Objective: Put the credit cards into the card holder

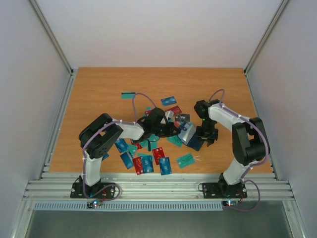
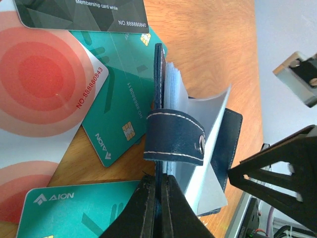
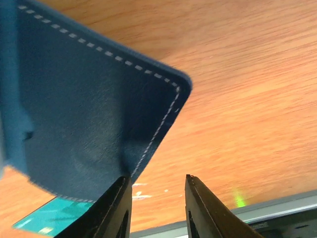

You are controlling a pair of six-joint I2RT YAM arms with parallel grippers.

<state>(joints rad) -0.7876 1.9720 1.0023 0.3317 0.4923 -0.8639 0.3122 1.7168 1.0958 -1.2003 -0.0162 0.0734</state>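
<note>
The navy card holder [image 1: 189,135] stands open on edge in the middle of the table, with its clear sleeves fanned out. My left gripper [image 2: 159,191] is shut on the edge of its navy cover [image 2: 159,74], just below the clasp tab [image 2: 176,136]. My right gripper [image 3: 156,198] is open, with its left finger [image 3: 115,206] against the edge of the holder's other navy flap [image 3: 84,114] and bare wood between the fingers. Credit cards lie around: teal ones [image 2: 119,99], a black one [image 2: 81,12] and a red-and-white one [image 2: 39,74] beside the holder.
Several blue, red and teal cards [image 1: 148,161] lie near the front of the wooden table [image 1: 99,94]. A teal card [image 1: 185,160] lies front right, and others [image 1: 129,93] lie farther back. The right gripper's black fingers [image 2: 277,173] show close to the holder.
</note>
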